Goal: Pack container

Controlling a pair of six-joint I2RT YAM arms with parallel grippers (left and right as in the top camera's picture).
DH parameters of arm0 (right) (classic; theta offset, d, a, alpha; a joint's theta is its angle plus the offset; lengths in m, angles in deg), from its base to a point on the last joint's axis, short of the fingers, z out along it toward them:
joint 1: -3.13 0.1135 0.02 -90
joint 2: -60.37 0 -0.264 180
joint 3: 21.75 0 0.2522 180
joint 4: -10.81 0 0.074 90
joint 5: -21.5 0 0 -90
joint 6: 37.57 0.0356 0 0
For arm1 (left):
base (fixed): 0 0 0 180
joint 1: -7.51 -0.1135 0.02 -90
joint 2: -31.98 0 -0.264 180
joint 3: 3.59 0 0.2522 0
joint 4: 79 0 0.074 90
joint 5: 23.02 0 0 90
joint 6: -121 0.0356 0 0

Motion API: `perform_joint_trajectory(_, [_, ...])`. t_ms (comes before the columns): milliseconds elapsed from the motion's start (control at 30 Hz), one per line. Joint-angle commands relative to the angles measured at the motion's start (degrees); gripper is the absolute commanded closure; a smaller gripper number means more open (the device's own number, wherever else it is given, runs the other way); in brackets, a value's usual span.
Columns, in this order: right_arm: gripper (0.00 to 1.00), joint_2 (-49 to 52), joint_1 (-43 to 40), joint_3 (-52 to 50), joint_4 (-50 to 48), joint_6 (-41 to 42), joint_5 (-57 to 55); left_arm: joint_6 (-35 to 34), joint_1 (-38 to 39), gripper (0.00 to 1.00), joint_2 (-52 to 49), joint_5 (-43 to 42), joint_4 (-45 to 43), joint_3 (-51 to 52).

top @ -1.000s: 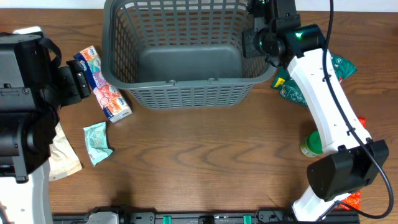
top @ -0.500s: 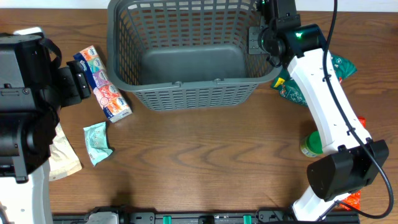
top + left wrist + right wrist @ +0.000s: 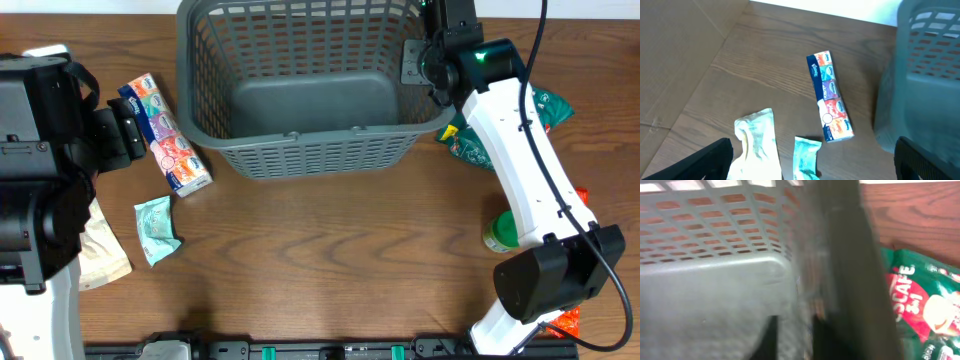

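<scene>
Brown wood table [image 3: 330,260]. Container [image 3: 300,100] far centre, empty. Right gripper [image 3: 418,62] opening at its right wall. Left gripper [image 3: 812,152] spread wide, holding nothing. Tissue pack [image 3: 165,135], teal sachet [image 3: 155,228] and coffee packet [image 3: 480,140] lie outside: packing unstarted.

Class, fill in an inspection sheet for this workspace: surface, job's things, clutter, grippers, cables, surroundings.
Surface: brown wood-grain table.
Job's things: grey container at the far edge, empty.
Clutter: tissue pack strip, teal packet and pale wrapper on the left; green coffee bag, green-topped jar and orange packet on the right.
Grippers: left gripper open, holding nothing; right gripper opening at the container's right wall.
Cables: black cable along the right arm.
Surroundings: nothing seen.
</scene>
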Motion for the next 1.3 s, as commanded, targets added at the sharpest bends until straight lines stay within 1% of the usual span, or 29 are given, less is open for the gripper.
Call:
perform_joint_trajectory(0, [0.64, 0.3, -0.6, 0.0, -1.0, -5.2, 3.8, -0.5, -0.3, 0.11, -0.3, -0.1, 0.2, 0.2])
perform_joint_trajectory(67, [0.49, 0.1, -0.3, 0.0, -1.4, -8.6, 8.1, -0.5, -0.3, 0.11, -0.3, -0.1, 0.2, 0.2])
perform_joint_trajectory(100, [0.36, 0.0, -0.1, 0.0, -1.4, -9.4, 9.3, -0.5, -0.3, 0.11, -0.3, -0.1, 0.2, 0.2])
perform_joint_trajectory(200, [0.05, -0.8, 0.2, 0.0, -2.0, -9.9, 11.7, -0.5, -0.3, 0.11, -0.3, -0.1, 0.2, 0.2])
perform_joint_trajectory(233, [0.01, -1.1, 0.2, 0.0, -2.3, -9.9, 12.3, -0.5, -0.3, 0.10, -0.3, -0.1, 0.2, 0.2])
perform_joint_trajectory(400, [0.01, -3.7, 0.2, 0.0, -4.6, -10.8, 13.4, -0.5, -0.3, 0.11, -0.3, -0.1, 0.2, 0.2])
perform_joint_trajectory(433, [0.04, -4.3, 0.2, 0.1, -4.8, -10.8, 13.4, -0.5, -0.3, 0.11, -0.3, -0.1, 0.2, 0.2])
perform_joint_trajectory(533, [0.04, -6.0, 0.2, 0.1, -4.8, -10.8, 13.3, -0.5, -0.3, 0.11, -0.3, -1.0, 0.2, 0.2])
perform_joint_trajectory(567, [0.05, -6.6, 0.2, 0.1, -4.7, -10.9, 12.9, -0.5, -0.3, 0.10, -0.3, -2.7, 0.2, 0.2])
perform_joint_trajectory(633, [0.16, -8.1, 0.2, 0.1, -4.7, -11.6, 11.8, -0.6, -0.3, 0.12, -0.4, -8.3, 0.2, 0.3])
perform_joint_trajectory(667, [0.25, -8.7, 0.2, 0.1, -4.7, -11.6, 10.5, -0.6, -0.3, 0.16, -0.5, -10.6, 0.2, 0.4])
perform_joint_trajectory(700, [0.33, -9.6, 0.2, 0.1, -4.7, -11.0, 8.4, -0.6, -0.3, 0.24, -0.7, -13.0, 0.2, 0.7])
perform_joint_trajectory(733, [0.48, -10.5, 0.2, 0.1, -4.7, -9.4, 5.4, -0.5, -0.3, 0.30, -1.1, -14.6, 0.4, 0.9])
perform_joint_trajectory(800, [0.73, -12.5, 0.1, 0.1, -4.4, -6.3, -0.4, -0.5, 0.3, 0.34, -2.1, -15.6, 1.2, 1.0])
perform_joint_trajectory(833, [0.82, -13.6, 0.1, 0.1, -4.2, -5.5, -2.5, -0.2, 0.7, 0.34, -2.9, -15.6, 1.7, 1.0])
perform_joint_trajectory(867, [0.85, -14.7, 0.1, 0.1, -3.9, -4.9, -4.1, 0.4, 1.1, 0.34, -3.7, -15.6, 1.9, 1.0])
perform_joint_trajectory(933, [0.89, -17.0, 0.0, 0.1, -2.9, -4.0, -6.7, 2.7, 2.3, 0.35, -5.7, -15.6, 1.6, 1.0])
perform_joint_trajectory(967, [0.91, -18.0, -0.1, 0.1, -2.3, -3.7, -7.5, 3.6, 3.0, 0.38, -6.9, -15.6, 1.1, 1.0])
perform_joint_trajectory(1000, [0.95, -18.9, -0.3, 0.1, -1.4, -3.1, -8.1, 4.3, 3.8, 0.45, -8.1, -15.6, 0.3, 1.0])
perform_joint_trajectory(1033, [0.98, -19.5, -0.5, 0.1, -0.5, -2.9, -8.5, 5.0, 4.6, 0.47, -9.4, -15.6, -0.6, 1.0])
perform_joint_trajectory(1067, [0.99, -20.1, -0.9, 0.1, 0.5, -2.5, -8.6, 5.7, 5.5, 0.49, -10.7, -15.6, -1.6, 1.0])
perform_joint_trajectory(1167, [0.99, -20.6, -2.0, 0.1, 4.3, -0.3, -10.3, 7.9, 8.1, 0.50, -14.2, -15.6, -4.9, 1.0])
perform_joint_trajectory(1267, [0.99, -20.2, -3.3, 0.1, 7.9, 0.9, -10.3, 8.0, 10.2, 0.51, -17.2, -15.6, -8.0, 1.0])
